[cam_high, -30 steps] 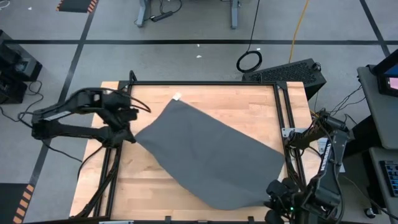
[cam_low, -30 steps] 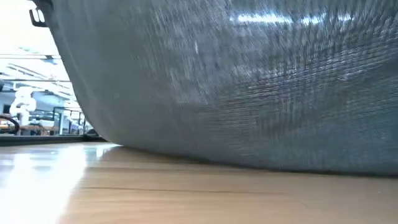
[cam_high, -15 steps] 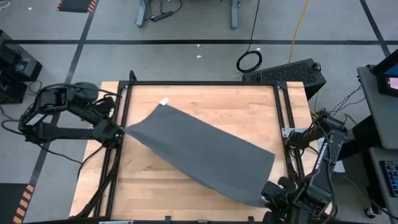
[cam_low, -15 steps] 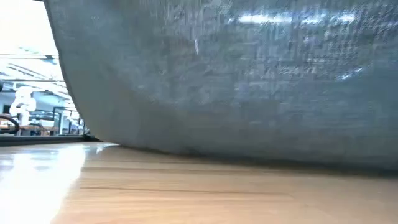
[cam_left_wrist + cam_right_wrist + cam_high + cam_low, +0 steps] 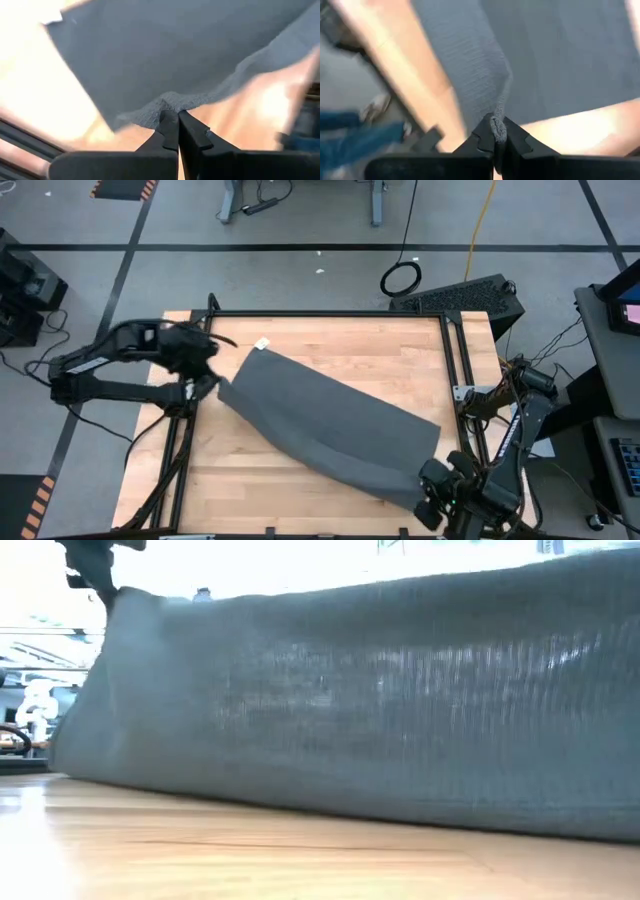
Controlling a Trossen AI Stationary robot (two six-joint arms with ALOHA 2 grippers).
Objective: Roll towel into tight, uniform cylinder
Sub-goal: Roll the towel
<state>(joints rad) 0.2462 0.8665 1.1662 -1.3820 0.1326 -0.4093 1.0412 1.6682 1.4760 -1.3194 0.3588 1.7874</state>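
The dark grey towel [image 5: 330,425] lies as a slanting band across the wooden table, from far left to near right. Its small white tag [image 5: 262,343] is at the far left edge. My left gripper [image 5: 213,383] is shut on the towel's left corner. My right gripper [image 5: 432,485] is shut on its near right corner. In the low view the towel [image 5: 380,710] fills most of the picture, with its lower part resting on the table. My left gripper [image 5: 100,565] shows above its left end. My left gripper pinches the towel's left corner [image 5: 167,102] between its two fingers, coming from the table's left side. The cloth fans out flat beyond the fingers. My right gripper pinches a bunched bit of the towel's edge at the near right corner [image 5: 498,127] between its two fingers. A ridge of cloth runs away from the hold.
A black metal frame [image 5: 330,314] runs around the table. The bare wood at the far right [image 5: 400,350] and the near left [image 5: 250,490] is free. Cables and equipment stand beyond the right edge [image 5: 520,390].
My left gripper has gone toward the table's left edge and then come back a little to the right. My right gripper has moved slightly toward the far left. The towel has narrowed from a wide sheet into a slanting band, and its upper edge has dropped in the low view.
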